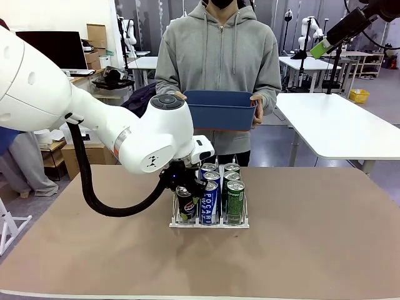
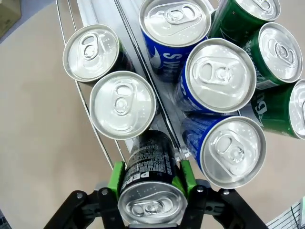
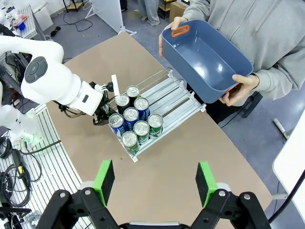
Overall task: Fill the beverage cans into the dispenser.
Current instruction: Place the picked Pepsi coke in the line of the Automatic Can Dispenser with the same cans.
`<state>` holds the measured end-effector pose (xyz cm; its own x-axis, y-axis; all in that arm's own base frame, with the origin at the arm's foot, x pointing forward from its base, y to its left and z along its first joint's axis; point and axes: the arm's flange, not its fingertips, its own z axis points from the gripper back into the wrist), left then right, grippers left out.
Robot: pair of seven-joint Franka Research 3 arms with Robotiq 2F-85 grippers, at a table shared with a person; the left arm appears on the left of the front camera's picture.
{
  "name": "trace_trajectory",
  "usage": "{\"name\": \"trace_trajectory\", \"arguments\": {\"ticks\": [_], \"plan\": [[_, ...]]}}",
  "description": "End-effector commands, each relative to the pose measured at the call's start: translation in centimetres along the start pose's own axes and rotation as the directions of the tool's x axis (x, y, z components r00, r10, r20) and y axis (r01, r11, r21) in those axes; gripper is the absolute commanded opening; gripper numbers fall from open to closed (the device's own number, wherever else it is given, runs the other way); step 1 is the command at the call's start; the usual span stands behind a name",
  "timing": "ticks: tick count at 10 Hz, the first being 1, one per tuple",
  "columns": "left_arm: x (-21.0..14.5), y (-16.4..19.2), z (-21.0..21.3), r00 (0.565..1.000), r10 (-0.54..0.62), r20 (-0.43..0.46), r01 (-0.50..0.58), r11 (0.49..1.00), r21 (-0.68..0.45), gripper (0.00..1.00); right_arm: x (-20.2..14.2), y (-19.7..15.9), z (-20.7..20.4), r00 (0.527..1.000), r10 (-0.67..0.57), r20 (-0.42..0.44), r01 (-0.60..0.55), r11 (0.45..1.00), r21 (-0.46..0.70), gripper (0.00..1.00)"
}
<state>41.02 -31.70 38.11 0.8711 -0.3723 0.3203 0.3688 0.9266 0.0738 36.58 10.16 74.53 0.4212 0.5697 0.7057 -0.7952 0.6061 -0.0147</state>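
Evidently near completion: nine cans stand in the dispenser (image 1: 210, 223). The left gripper (image 2: 151, 179) flanks the last black can (image 2: 148, 191); grip undeterminable. The right gripper (image 3: 156, 182) hangs open, and the person's bin (image 3: 206, 64) is empty.

My left gripper (image 2: 151, 183) is reaching low across the table, its green pads (image 2: 116, 177) flanking a can. My right gripper (image 3: 155, 177) is hanging high, jaws spread wide.
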Motion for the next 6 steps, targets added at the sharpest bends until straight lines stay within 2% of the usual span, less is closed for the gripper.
{"name": "trace_trajectory", "arguments": {"ticks": [1, 3, 4, 6], "plan": [[-0.1, 0.2, -0.1, 1.0, -0.005, -0.006, 0.005, 1.0, 0.007, 0.76, -0.1, 0.0, 0.1, 1.0, -0.001, -0.005, 0.001, 1.0, 0.007, 0.91], [-0.2, 0.5, 0.2, 1.0, 0.007, -0.007, -0.007, 1.0, 0.023, 0.95, -0.1, 0.0, 0.1, 1.0, -0.001, -0.005, 0.001, 1.0, 0.007, 0.91], [-0.3, 0.7, 0.6, 1.0, 0.022, 0.004, -0.022, 0.999, 0.028, 1.0, -0.1, 0.0, 0.1, 1.0, -0.001, -0.005, 0.001, 1.0, 0.007, 0.91], [-0.9, 1.0, 2.3, 0.998, 0.046, 0.04, -0.047, 0.999, 0.014, 1.0, -0.1, 0.0, 0.1, 1.0, -0.001, -0.005, 0.001, 1.0, 0.007, 0.91]]}}
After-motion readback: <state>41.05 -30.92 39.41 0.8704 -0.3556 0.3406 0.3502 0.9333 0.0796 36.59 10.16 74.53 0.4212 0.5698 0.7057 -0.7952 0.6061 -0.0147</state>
